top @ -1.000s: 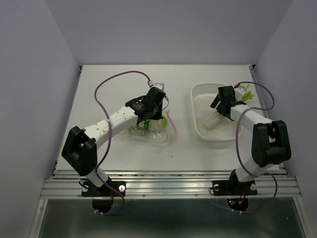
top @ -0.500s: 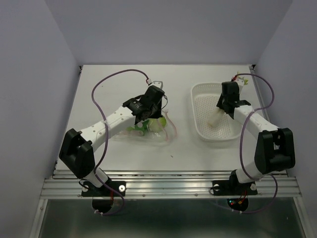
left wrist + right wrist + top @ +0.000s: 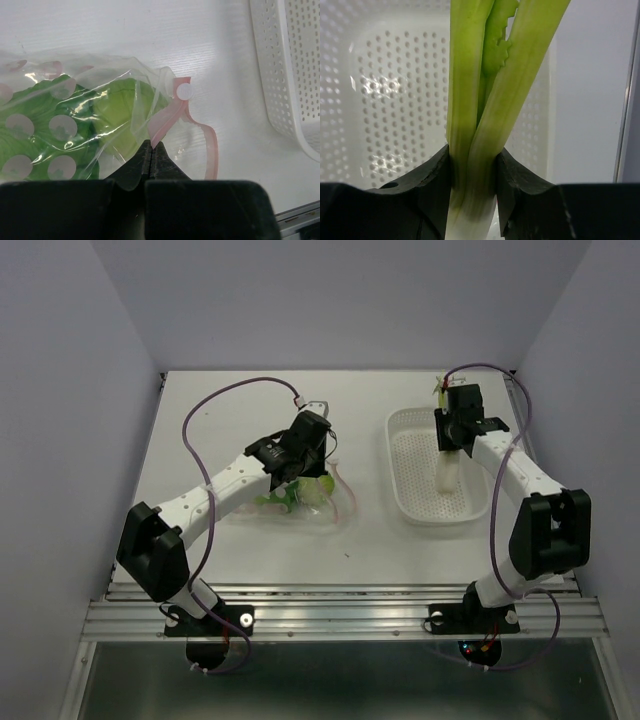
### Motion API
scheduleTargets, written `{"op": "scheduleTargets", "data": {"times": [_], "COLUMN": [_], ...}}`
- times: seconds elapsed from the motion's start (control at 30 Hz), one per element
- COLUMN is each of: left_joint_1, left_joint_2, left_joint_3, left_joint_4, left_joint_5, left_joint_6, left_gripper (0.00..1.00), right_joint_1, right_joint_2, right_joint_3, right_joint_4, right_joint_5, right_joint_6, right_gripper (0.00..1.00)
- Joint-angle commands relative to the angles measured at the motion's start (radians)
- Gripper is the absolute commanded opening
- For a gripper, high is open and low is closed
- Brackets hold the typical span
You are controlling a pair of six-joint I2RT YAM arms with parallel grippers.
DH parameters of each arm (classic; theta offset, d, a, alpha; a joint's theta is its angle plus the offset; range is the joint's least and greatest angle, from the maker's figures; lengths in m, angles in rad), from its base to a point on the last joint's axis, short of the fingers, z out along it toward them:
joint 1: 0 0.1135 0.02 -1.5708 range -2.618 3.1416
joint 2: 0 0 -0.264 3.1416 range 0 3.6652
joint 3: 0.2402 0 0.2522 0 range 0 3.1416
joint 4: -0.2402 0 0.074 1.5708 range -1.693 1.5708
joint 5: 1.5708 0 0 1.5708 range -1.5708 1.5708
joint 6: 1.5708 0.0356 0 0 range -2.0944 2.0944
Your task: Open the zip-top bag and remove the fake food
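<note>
The clear zip-top bag [image 3: 318, 502] lies left of centre with its pink zip strip [image 3: 210, 145] curled open. Green fake food, a round cabbage-like head [image 3: 122, 112] and leafy pieces [image 3: 35, 130], shows inside it. My left gripper [image 3: 151, 148] is shut on the bag's pink edge at the mouth; it also shows in the top view [image 3: 305, 465]. My right gripper [image 3: 473, 160] is shut on the long pale green-white stalk [image 3: 480, 95] and holds it over the white perforated basket [image 3: 405, 495]. The stalk's white end [image 3: 447, 475] hangs down into the basket.
The white basket [image 3: 380, 100] stands at the right of the table, close to the right wall. Purple cables loop over both arms. The table's near edge is a metal rail [image 3: 340, 615].
My right gripper has swung the stalk toward the back of the basket and turned it more lengthwise. My left gripper has stayed on the bag's mouth, barely moving.
</note>
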Motion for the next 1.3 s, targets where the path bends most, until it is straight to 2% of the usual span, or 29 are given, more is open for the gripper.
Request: {"op": "scheduleTargets", "data": {"times": [0.0, 0.13, 0.33, 0.57, 0.97, 1.03, 1.07, 1.1, 1.27], "left_joint_1": [0.004, 0.004, 0.004, 0.004, 0.004, 0.004, 0.004, 0.004, 0.004], "left_joint_2": [-0.032, -0.020, -0.006, 0.011, 0.016, 0.014, 0.014, 0.012, 0.005], "left_joint_3": [0.055, 0.055, 0.064, 0.075, 0.075, 0.072, 0.072, 0.073, 0.076], "left_joint_4": [0.009, 0.002, 0.000, -0.004, -0.008, -0.006, -0.006, -0.006, -0.003], "left_joint_5": [-0.013, -0.016, -0.020, -0.023, -0.023, -0.023, -0.023, -0.022, -0.023], "left_joint_6": [0.019, 0.021, 0.021, 0.024, 0.022, 0.021, 0.019, 0.021, 0.019], "left_gripper": [0.00, 0.00, 0.00, 0.00, 0.00, 0.00, 0.00, 0.00, 0.00], "right_joint_1": [-0.005, -0.005, -0.005, -0.025, -0.043, -0.043, -0.043, -0.043, -0.043], "right_joint_2": [0.030, 0.070, 0.141, 0.236, 0.233, 0.222, 0.216, 0.213, 0.155], "right_joint_3": [-0.012, -0.005, -0.005, 0.022, 0.027, 0.033, 0.034, 0.034, 0.050], "right_joint_4": [-0.069, -0.072, -0.073, -0.075, -0.081, -0.082, -0.082, -0.082, -0.082], "right_joint_5": [-0.026, -0.057, -0.008, -0.033, -0.049, -0.057, -0.057, -0.054, -0.062], "right_joint_6": [-0.130, -0.176, -0.168, -0.151, -0.128, -0.121, -0.116, -0.114, -0.099], "right_gripper": [0.11, 0.12, 0.14, 0.17, 0.20, 0.30, 0.46, 0.54, 0.68]}}
